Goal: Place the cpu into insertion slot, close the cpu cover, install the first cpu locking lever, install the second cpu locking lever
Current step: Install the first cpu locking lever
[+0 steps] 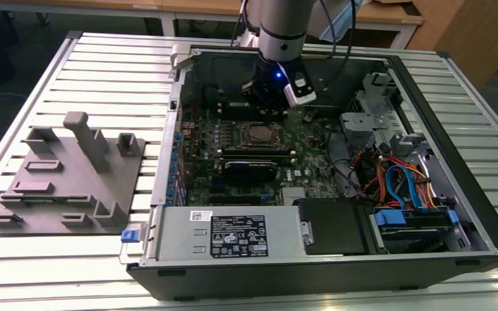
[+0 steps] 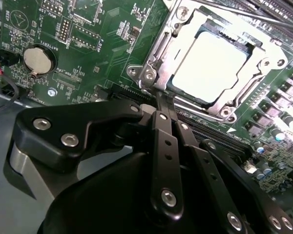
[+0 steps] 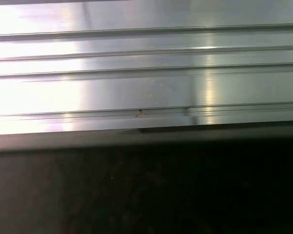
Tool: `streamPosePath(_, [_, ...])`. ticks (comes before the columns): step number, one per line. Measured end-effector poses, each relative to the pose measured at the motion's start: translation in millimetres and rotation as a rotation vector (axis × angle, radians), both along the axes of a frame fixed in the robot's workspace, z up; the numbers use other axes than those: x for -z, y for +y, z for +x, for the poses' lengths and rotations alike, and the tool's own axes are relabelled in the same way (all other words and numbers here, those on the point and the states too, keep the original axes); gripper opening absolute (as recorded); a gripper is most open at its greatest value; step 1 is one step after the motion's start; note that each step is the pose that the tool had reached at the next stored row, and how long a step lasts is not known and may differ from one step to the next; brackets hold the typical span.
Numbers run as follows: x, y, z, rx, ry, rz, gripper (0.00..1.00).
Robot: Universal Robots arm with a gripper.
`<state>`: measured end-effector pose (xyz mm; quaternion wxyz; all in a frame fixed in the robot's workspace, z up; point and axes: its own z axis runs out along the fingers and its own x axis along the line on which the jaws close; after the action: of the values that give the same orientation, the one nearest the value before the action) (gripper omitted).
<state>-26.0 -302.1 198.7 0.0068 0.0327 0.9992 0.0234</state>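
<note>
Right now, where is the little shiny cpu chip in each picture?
Exterior view: the cpu sits in the middle of the green motherboard, just below the hand.
Second wrist view: the cpu lies inside its silvery cpu cover, beyond the hand's shut fingers.
First wrist view: ribbed metal surface instead.
Shared landmark: the green motherboard.

The exterior view is evenly lit and sharp; the case (image 1: pixel 482 214) interior is darker, with a blue light glowing on the arm (image 1: pixel 277 76). In the second wrist view the cpu (image 2: pixel 210 66) top is washed out by glare, and the near gripper (image 2: pixel 158 105) links are slightly soft. In the first wrist view the ribbed table (image 3: pixel 136 73) shows broad bright reflections and blur above a deep shadow.
</note>
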Motion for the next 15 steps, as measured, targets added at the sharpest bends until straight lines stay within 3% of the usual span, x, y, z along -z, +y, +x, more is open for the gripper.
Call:
streamPosePath(5, [-4.5,0.0,0.0,0.0,0.0,-0.0002,0.1])
streamPosePath(15, [-4.6,-2.6,0.0,0.0,0.0,-0.0012,0.1])
